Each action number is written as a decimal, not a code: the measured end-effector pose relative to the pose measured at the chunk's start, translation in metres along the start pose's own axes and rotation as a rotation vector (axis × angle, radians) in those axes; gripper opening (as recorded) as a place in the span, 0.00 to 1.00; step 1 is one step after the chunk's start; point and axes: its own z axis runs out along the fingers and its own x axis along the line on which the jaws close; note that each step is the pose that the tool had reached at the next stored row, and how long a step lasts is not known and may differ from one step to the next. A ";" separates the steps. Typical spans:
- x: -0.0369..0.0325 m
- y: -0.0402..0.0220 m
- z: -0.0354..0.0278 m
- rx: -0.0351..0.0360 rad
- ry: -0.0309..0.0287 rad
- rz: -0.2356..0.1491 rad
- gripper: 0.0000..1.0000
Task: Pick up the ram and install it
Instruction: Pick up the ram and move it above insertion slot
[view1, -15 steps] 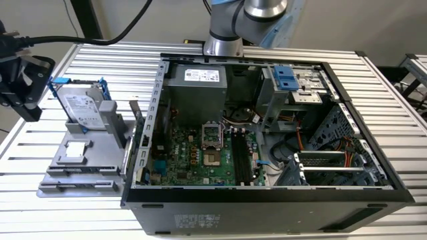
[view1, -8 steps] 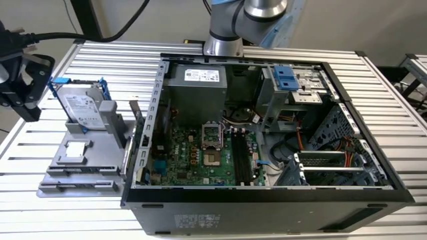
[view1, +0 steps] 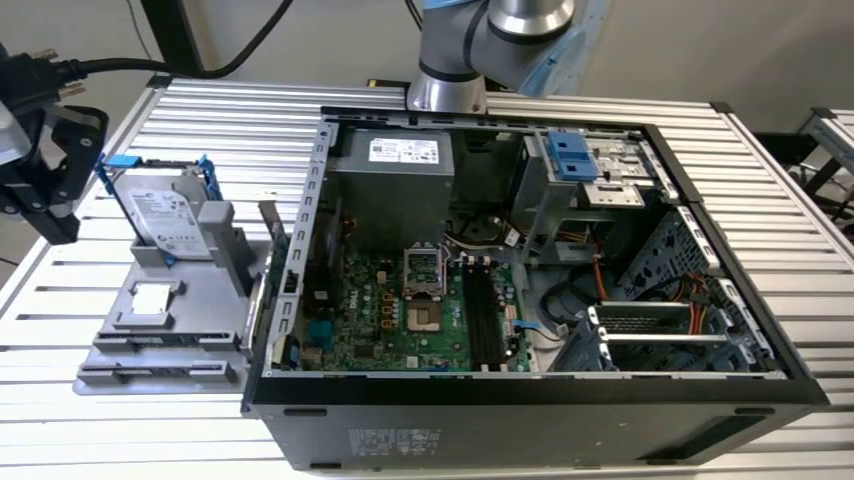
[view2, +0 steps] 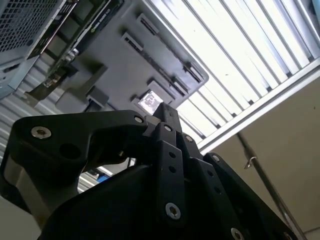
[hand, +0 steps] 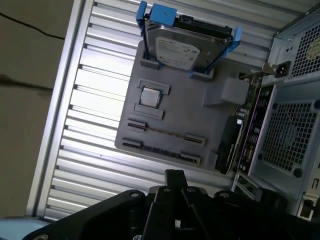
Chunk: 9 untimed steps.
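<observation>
First wrist view: the ram (hand: 165, 133) shows edge-on only, as a thin strip between two end brackets on the grey tray (hand: 210, 120). Its colour and chips cannot be made out. A second pair of brackets lies just beside it, and I cannot tell what that pair holds. So the ram is on the tray and not yet in the case.

Exterior view: the hand (view1: 60, 225) is cut off by the picture's left border. The arm (view1: 494, 30) is cut off at the top, so the links between them are hidden. A black cable (view1: 200, 65) runs to the hand.

Hand pose: it hangs over the desk (view1: 774, 170) at the edge on the exterior view's left, outside the tray and apart from it, fingers pointing down. In both wrist views its black links converge on a single tip (hand: 175, 174) (view2: 167, 111). The hand is narrow, fingers together, with nothing between them.

Surroundings:
- A hard drive (view1: 167, 215) in a blue frame stands upright at one end of the tray.
- A small square chip (hand: 148, 97) lies flat between the drive and the ram brackets.
- The open case (view1: 534, 395) stands just beside the tray, rear wall toward it, with the green motherboard (view1: 387, 320) on its floor.
- A dark card-like part (hand: 227, 147) stands on the tray's case side; I cannot tell what it is.
</observation>
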 end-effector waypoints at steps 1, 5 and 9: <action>0.0000 0.0000 0.0000 0.0003 0.0005 -0.009 0.00; 0.0002 0.0001 0.0000 0.0009 0.0024 -0.044 0.00; 0.0005 0.0002 0.0000 0.0025 0.0044 -0.078 0.00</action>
